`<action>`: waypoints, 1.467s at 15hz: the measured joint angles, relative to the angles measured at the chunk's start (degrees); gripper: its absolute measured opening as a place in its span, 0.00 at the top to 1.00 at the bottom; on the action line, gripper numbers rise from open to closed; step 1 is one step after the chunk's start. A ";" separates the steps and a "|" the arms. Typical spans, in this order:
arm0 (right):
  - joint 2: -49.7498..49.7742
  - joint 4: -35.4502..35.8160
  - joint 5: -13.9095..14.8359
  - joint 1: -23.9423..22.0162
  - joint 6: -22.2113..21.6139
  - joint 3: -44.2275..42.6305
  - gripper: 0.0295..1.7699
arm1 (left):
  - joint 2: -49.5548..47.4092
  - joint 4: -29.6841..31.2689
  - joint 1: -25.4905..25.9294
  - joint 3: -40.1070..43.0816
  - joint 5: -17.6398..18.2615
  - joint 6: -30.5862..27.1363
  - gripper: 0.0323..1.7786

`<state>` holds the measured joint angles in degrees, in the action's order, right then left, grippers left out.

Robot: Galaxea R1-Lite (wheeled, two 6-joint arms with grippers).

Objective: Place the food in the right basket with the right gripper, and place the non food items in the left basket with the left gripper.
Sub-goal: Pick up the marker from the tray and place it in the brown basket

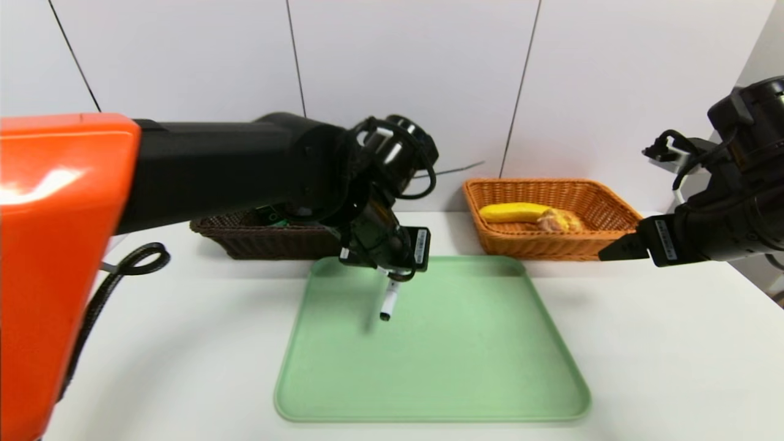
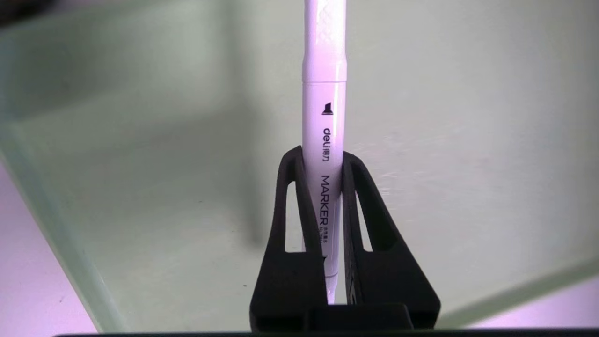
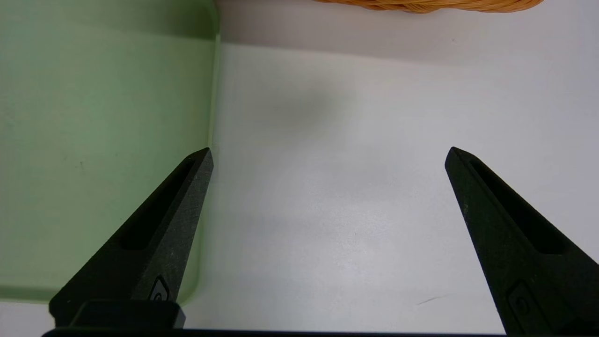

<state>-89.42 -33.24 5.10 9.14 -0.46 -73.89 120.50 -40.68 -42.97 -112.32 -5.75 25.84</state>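
Left gripper point(image 2: 323, 159) pinches marker point(image 1: 388, 301) at frame centre; keep clamped, carry to dark basket point(image 1: 257, 242) upper left; right gripper point(image 3: 327, 154) spread, idle.

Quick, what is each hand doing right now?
Left hand: closed on the slim white marker pen.
Right hand: open, holding nothing.
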 joint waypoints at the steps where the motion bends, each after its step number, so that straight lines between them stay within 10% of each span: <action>1: 0.04 0.01 -0.02 0.00 0.00 0.10 0.03 | -2.12 1.68 -0.33 -0.24 1.05 -0.05 0.92; 6: 0.11 0.01 -0.06 0.06 -0.13 0.68 0.03 | -10.84 16.90 2.90 -0.46 1.18 -1.38 0.92; 22: 1.66 0.17 0.61 -0.38 0.22 3.57 0.03 | -1.57 20.18 22.27 0.11 -1.07 28.84 0.92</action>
<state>-87.76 -33.07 5.71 8.77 -0.24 -70.32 118.93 -20.50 -20.70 -112.21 -6.83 54.69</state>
